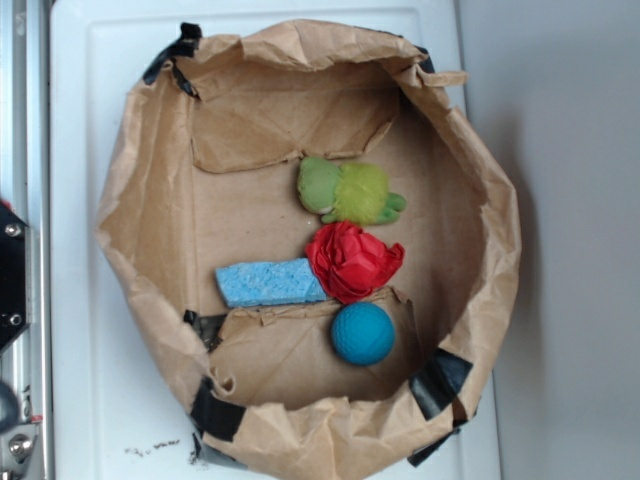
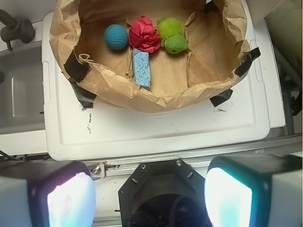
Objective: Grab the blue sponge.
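wrist view: end effector (image 2: 149, 196) gapes wide, empty, well short of the blue sponge (image 2: 141, 67) lying ahead in the paper bag (image 2: 142, 97); grab not begun.

1. A white plastic lid-like surface (image 1: 90, 200) carries everything.
2. A crumpled brown paper tub (image 1: 140, 200), patched with black tape (image 1: 215, 410), sits directly on it, filling most of it.

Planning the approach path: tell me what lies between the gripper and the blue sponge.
In the wrist view, bare white lid and the paper bag's rolled rim lie between the open gripper and the blue sponge.
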Robot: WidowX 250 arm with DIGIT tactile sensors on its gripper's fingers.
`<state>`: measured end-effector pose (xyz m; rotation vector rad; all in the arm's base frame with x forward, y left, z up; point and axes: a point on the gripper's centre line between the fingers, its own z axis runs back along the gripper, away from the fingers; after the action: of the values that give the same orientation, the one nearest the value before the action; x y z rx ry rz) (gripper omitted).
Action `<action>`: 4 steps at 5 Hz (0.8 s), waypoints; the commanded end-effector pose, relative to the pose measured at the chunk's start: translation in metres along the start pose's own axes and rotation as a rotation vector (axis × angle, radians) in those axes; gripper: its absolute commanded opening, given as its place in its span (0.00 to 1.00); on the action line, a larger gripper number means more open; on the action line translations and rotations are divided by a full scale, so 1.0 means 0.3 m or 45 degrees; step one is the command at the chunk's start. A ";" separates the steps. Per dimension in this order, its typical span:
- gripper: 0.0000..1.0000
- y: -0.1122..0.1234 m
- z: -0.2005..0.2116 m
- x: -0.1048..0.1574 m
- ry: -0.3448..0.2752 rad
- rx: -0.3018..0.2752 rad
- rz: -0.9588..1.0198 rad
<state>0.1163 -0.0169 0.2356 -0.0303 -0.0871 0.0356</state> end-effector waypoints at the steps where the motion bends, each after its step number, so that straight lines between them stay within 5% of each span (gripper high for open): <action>1: 1.00 0.000 0.000 0.000 0.000 0.000 0.000; 2: 1.00 -0.040 -0.059 0.159 -0.055 -0.031 0.036; 4: 1.00 -0.021 -0.166 0.287 -0.145 0.106 0.153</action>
<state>0.2033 -0.0206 0.1854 0.0543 -0.1623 0.1652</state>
